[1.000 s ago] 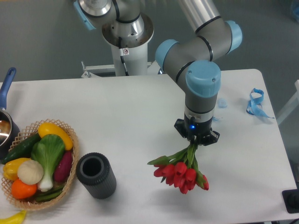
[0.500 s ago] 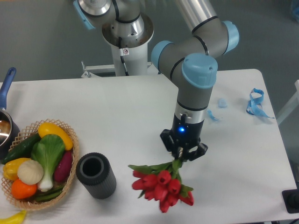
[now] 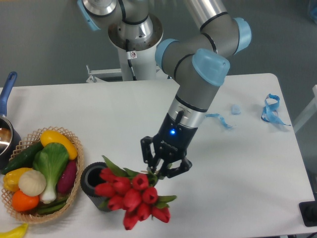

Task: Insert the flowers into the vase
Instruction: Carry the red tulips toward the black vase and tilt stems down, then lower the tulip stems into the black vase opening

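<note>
The flowers (image 3: 130,197) are held by the stems in the closed gripper (image 3: 162,168), blooms hanging at 7 o'clock beside the vase (image 3: 92,184). Light and floppy, they are best gripped low on the stems.

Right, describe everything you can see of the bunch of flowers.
The flowers are a bunch of red tulips with green stems and long green leaves, looking artificial. The gripper holds them by the stems, the heads pointing down and left, toward the camera. The bunch is off the table, tilted, and overlaps the right side of the dark ribbed vase in this view; whether it touches the vase cannot be told. One leaf sticks up at the left, another out to the right.
</note>
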